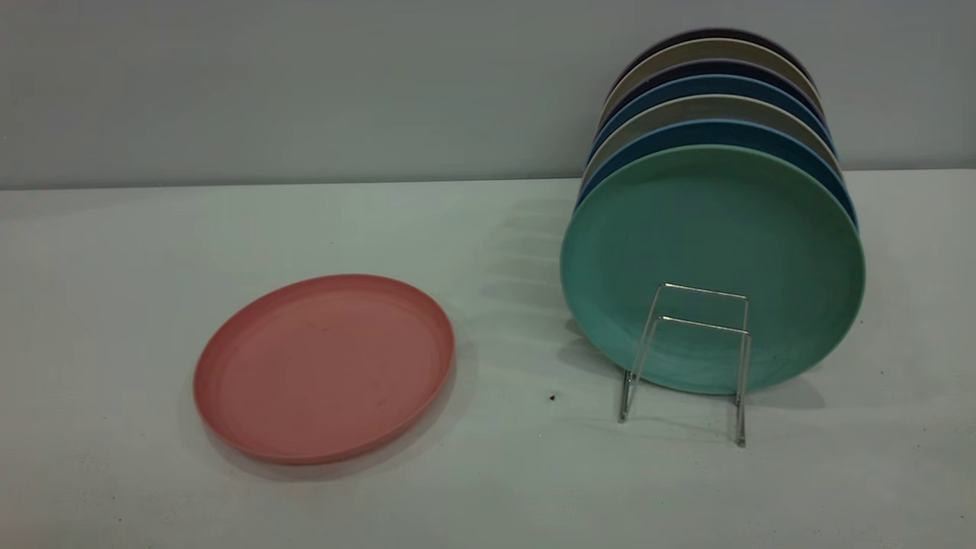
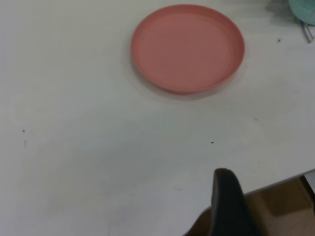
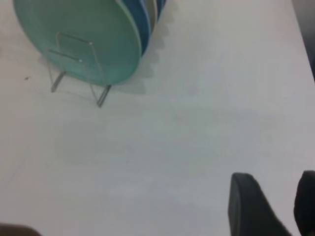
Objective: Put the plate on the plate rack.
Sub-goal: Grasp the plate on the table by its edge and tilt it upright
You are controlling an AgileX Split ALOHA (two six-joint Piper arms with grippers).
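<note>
I am looking at a pale, matte white counter [image 1: 488,488] running up to a plain grey wall [image 1: 305,84]; a few small dark specks are dotting the surface, one just left of the rack's feet. In the left wrist view the counter's near edge is showing, with a brown floor [image 2: 280,201] below it.

Going left to right: the left stretch of counter is lying bare, then the plate [image 1: 324,368] is sitting flat, rim up, left of centre and well apart from the rack. It is salmon-pink, round and matte, with a shallow raised rim. Open counter is lying all around it, with a broad gap between it and the rack.

Right of that gap the plate rack [image 1: 686,358] is standing, thin silver wire loops, with nothing between its two front loops. Behind them a teal-green plate [image 1: 713,267] is standing on edge, and further plates in blue [image 1: 762,141], beige and dark tones are lining up behind it toward the wall.

Neither arm is appearing in the exterior view. The left gripper [image 2: 229,206] is hanging over the counter's near edge, only one dark finger showing, but the gripper is partly open. The right gripper [image 3: 278,204] is hovering above bare counter near the rack, its two dark fingers spread apart, grasping nothing.
</note>
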